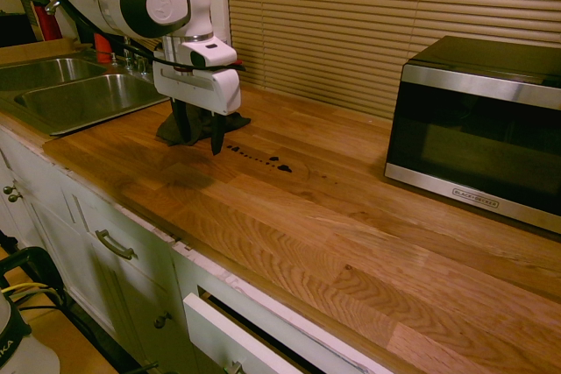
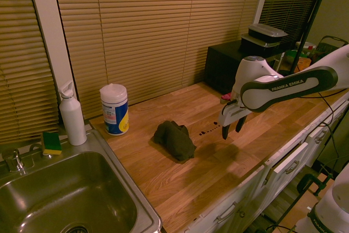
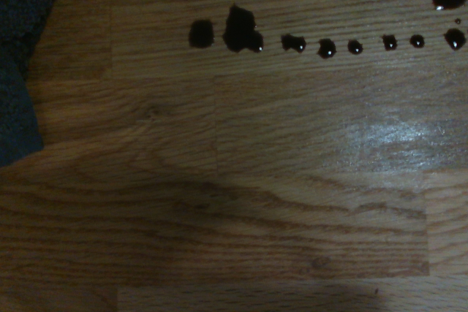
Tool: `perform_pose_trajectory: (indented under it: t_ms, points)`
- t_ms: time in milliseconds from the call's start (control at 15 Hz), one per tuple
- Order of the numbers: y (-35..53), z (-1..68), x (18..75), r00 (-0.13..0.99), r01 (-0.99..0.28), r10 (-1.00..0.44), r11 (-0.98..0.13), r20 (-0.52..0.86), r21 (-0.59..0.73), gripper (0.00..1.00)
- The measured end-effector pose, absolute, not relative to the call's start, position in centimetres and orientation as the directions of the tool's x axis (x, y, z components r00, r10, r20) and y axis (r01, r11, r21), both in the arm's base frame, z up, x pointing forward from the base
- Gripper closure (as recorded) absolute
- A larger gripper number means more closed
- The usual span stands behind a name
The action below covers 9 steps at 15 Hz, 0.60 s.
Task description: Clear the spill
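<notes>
The double-bowl stainless steel sink (image 2: 65,200) is set into one end of the wooden plank countertop (image 1: 351,243). The bowl seen in the second exterior view holds nothing visible apart from its drain. On the sink rim rests a yellow-and-green sponge (image 2: 52,143). Beside it stands a white bottle with a narrow cap (image 2: 72,114), and next to that an upright white cylindrical wipe canister with a blue-and-yellow label (image 2: 114,109), its lid closed. A black and steel microwave oven (image 1: 478,129) stands at the other end of the countertop, door shut.

The spill (image 1: 259,160) is a thin row of small black-brown droplets on the bare wood, roughly mid-counter between the sink and the microwave oven. In the wrist view the droplets (image 3: 292,38) form a nearly straight line, with larger blots at both ends. A crumpled dark grey-black rag (image 2: 174,140) lies on the countertop just beside the sink-side end of the row; it does not touch the nearest droplet.

The white robot arm (image 2: 283,85) reaches over the countertop with its wrist pointing straight down. The two-finger gripper (image 1: 198,133) hangs above the wood near the rag-side end of the spill, clear of the surface. Its dark fingers (image 1: 216,136) are spread apart and hold nothing.
</notes>
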State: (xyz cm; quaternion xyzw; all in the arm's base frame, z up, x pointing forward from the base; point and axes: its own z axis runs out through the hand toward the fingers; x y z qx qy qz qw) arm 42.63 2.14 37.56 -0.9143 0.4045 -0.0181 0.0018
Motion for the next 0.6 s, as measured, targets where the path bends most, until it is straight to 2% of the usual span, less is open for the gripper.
perform_pose_trajectory:
  t_ms: [333,600]
  points:
    - [3.3,38.0,43.2,0.679,-0.729,-0.731,-0.682,0.065,-0.061,0.00]
    - [7.5,38.9,43.5,0.715,-0.681,-0.690,-0.723,0.113,-0.115,0.00]
